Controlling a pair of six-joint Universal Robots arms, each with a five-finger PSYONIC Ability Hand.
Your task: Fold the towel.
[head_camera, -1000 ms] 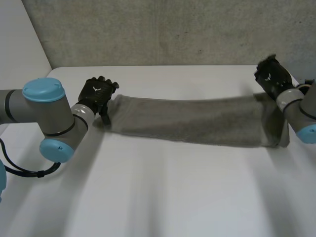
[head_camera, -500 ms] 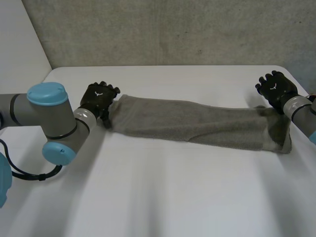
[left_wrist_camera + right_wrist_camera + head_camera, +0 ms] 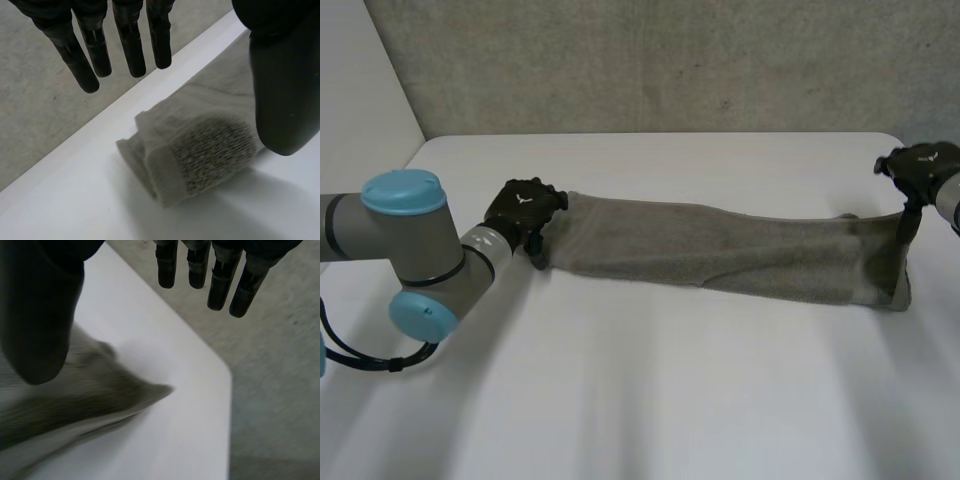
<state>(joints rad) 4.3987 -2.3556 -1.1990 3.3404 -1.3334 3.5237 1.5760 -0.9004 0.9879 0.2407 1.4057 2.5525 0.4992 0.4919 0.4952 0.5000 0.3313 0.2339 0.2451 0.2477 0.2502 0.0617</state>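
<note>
nearest, the white surface (image 3: pixel 650 400) lies bare in front, and the left arm (image 3: pixel 410 240), grey with light-blue caps, reaches in from the left side of the head view. beyond that the grey towel (image 3: pixel 720 250) lies across the surface as a long, narrow band, running from the left robot hand (image 3: pixel 523 207) slantwise to the right end, where the cloth stands up in a rumpled fold near the surface's right edge. the left robot hand sits at the towel's left end. in its wrist view its fingers (image 3: pixel 130 45) are straight and spread well apart from the thumb (image 3: pixel 282 85), holding nothing, with the folded end of the towel lying on the surface under the palm. the right robot hand (image 3: pixel 923 165) hangs just above the towel's raised right end. in its own wrist view its fingers (image 3: pixel 220 280) are straight and apart from the thumb (image 3: pixel 35 315), with nothing between them, and a pointed corner of the towel lies below near the surface's corner. farthest back stands a grey concrete wall (image 3: pixel 650 60).
</note>
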